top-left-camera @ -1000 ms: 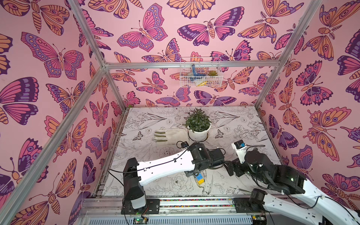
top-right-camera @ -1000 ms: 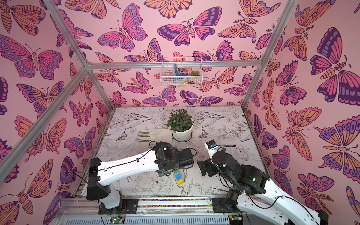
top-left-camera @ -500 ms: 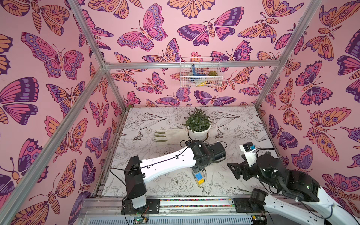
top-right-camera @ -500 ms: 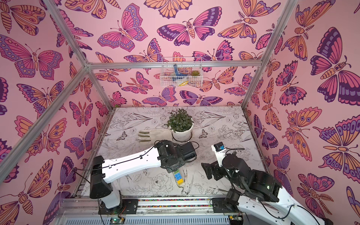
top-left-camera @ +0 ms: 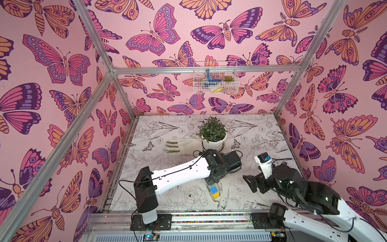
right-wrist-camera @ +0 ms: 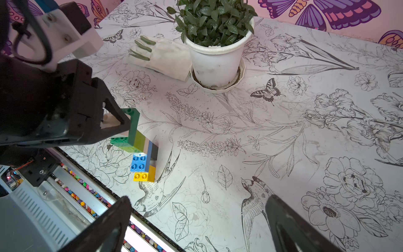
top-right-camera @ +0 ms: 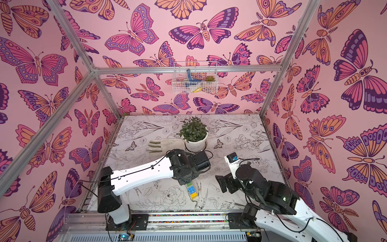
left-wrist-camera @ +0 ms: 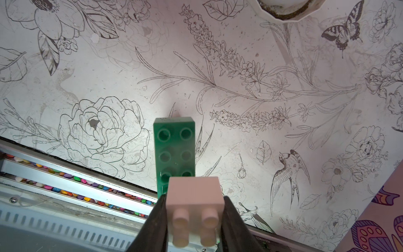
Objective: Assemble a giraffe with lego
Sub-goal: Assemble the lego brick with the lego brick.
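Your left gripper [left-wrist-camera: 194, 197]: narrow, clamped on the smooth pale pink studded top of the giraffe [right-wrist-camera: 139, 162], which stands upright by the table [top-left-camera: 261, 134] front. Your right gripper [right-wrist-camera: 197, 199]: wide, empty, well apart. Table: matte floral line-print. Top views hide the grip under the arm; the left wrist view shows it plainly. Beyond: cloth glove [right-wrist-camera: 165, 56], leafy plant [right-wrist-camera: 216, 19], butterfly walls [top-left-camera: 62, 62].

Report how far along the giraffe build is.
Done: the giraffe looks fully stacked, with yellow and black legs, blue body, lime-and-white neck and dark green head. In hand: the left gripper is shut on the pale pink top brick, which appears seated on the head. The right gripper hangs open and empty. Left: probably only letting go; I see no loose bricks.
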You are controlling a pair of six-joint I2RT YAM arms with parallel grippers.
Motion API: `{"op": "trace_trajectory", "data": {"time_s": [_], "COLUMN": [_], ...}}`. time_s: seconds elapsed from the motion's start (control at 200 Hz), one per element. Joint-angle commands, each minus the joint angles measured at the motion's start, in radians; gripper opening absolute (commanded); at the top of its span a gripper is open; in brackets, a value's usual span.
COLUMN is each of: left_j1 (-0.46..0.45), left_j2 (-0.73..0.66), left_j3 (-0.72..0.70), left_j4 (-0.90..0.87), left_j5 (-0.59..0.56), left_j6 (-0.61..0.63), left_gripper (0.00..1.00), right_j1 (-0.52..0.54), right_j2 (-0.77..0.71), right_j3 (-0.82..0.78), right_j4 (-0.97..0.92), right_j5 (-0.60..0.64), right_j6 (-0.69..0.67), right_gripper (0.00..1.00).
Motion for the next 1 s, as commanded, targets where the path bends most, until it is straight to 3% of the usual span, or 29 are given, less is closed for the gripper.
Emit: {"op": "trace_trajectory", "data": {"time_s": [0.0,0.996], "left_j1": [-0.002,0.008], "left_j2": [0.027,0.082], "left_j3": [0.014,0.064], "left_j4": [-0.081,-0.104], "left_j5": [0.002,0.02], "left_j6": [0.013,0.033], "left_gripper": [0.28,0.29], "right_j1": [-0.008,-0.008], "right_j2": [-0.006,-0.049], "right_j3": [0.013,0.003], "right_j4": [0.008,0.014], "right_j5": [0.018,0.041], "right_j6": [-0.011,-0.013], "right_gripper": [0.99,0.99]}}
